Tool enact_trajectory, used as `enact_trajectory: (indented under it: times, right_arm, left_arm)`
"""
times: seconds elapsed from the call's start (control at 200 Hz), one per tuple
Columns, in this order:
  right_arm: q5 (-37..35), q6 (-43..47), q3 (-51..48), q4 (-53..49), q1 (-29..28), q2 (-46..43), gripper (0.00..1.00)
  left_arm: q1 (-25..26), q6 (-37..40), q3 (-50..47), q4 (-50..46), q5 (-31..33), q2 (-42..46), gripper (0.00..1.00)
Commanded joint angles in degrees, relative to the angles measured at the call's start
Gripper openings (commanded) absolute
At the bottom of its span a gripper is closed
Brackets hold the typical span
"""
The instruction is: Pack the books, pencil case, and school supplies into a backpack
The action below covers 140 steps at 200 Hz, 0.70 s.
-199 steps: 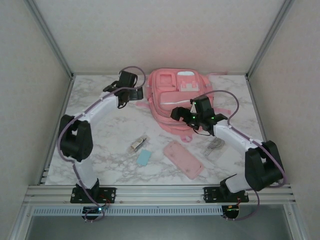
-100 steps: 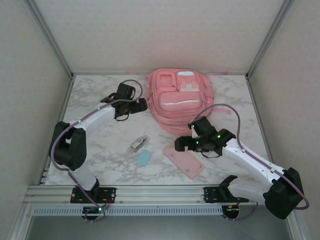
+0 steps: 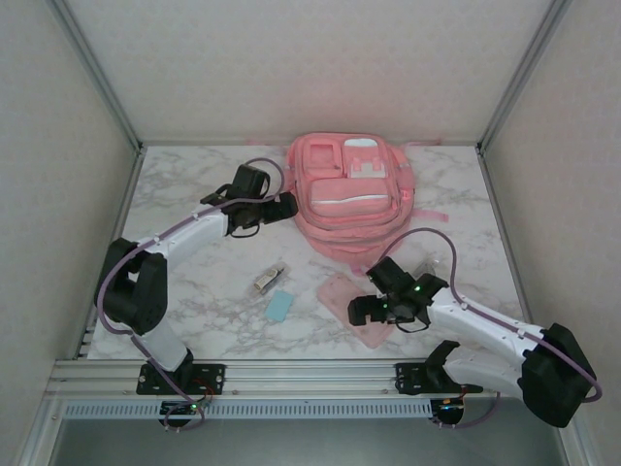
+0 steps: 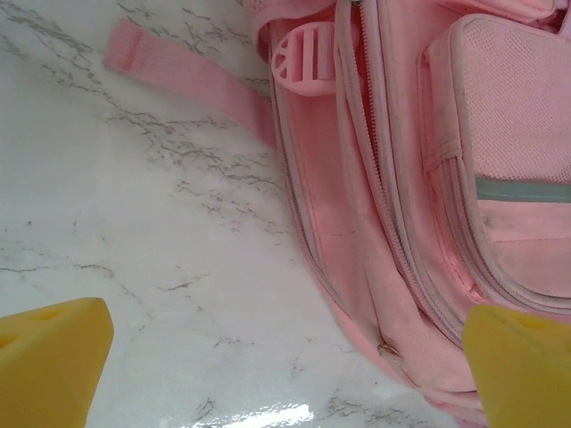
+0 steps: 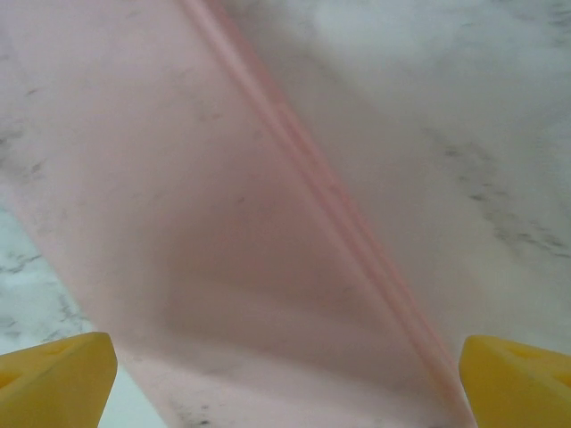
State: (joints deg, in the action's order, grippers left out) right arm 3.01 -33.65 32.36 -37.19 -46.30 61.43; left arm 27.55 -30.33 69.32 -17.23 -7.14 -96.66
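Both jaws spread: right gripper (image 3: 361, 313) over the pencil case (image 3: 339, 291) should next close on it, left gripper (image 3: 284, 206) beside the backpack (image 3: 351, 199).

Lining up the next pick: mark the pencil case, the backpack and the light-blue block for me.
pencil case (image 3: 338, 291), top external view, its uncovered left end.
backpack (image 3: 351, 208), top external view, lower front pocket.
light-blue block (image 3: 278, 307), top external view, middle of its top face.
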Motion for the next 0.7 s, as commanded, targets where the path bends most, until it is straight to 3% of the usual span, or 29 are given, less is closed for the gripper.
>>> enact_trajectory:
  times: [0.0, 0.195, 0.375, 0.511, 0.696]
  right_arm:
    - [-0.8, -2.3, 1.6, 1.6, -4.7, 1.7, 0.99]
    - [-8.5, -3.3, 6.7, -1.5, -13.3, 8.6, 0.99]
    - [-17.6, -2.7, 13.2, -4.7, -17.4, 18.5, 0.99]
    - [-17.9, -2.0, 15.8, -3.8, -19.5, 25.3, 0.99]
    - [-15.5, -1.6, 14.6, -1.2, -19.5, 27.7, 0.99]
  left_arm:
    - [0.7, -1.4, -0.7, 1.7, -1.3, 2.6, 1.00]
    - [0.7, -1.5, -1.0, 1.7, -1.5, 3.4, 1.00]
    - [0.7, -1.2, -1.4, 1.0, -1.5, 4.0, 1.00]
    - [0.8, -0.7, -1.9, 0.5, -0.8, 5.0, 1.00]
    - [0.7, -0.2, -2.7, 0.1, 0.0, 6.0, 1.00]
